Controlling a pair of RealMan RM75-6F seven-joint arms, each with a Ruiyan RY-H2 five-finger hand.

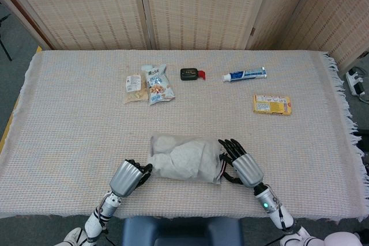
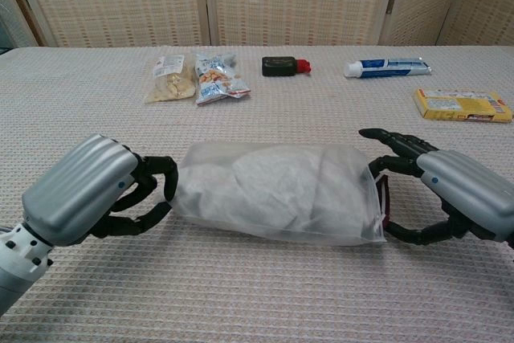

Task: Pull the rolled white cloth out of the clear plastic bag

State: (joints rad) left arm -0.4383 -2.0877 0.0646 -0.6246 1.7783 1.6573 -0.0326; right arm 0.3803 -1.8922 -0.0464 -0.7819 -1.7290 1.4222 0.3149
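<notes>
The clear plastic bag (image 1: 203, 171) lies on its side near the table's front edge, with the rolled white cloth (image 1: 180, 158) filling it. In the chest view the bag (image 2: 353, 226) and the cloth (image 2: 269, 182) show close up, and a red zip strip marks the bag's mouth on the right. My left hand (image 1: 128, 178) (image 2: 88, 190) has its fingers curled around the bag's closed left end. My right hand (image 1: 241, 165) (image 2: 458, 186) is at the mouth, fingers spread above it and thumb low beside it, holding nothing.
Along the far side lie two snack packets (image 1: 134, 87) (image 1: 157, 83), a small black item with a red cap (image 1: 190, 74) and a toothpaste tube (image 1: 245, 75). A yellow box (image 1: 272, 105) sits at mid right. The woven tablecloth (image 1: 69, 131) covers the table.
</notes>
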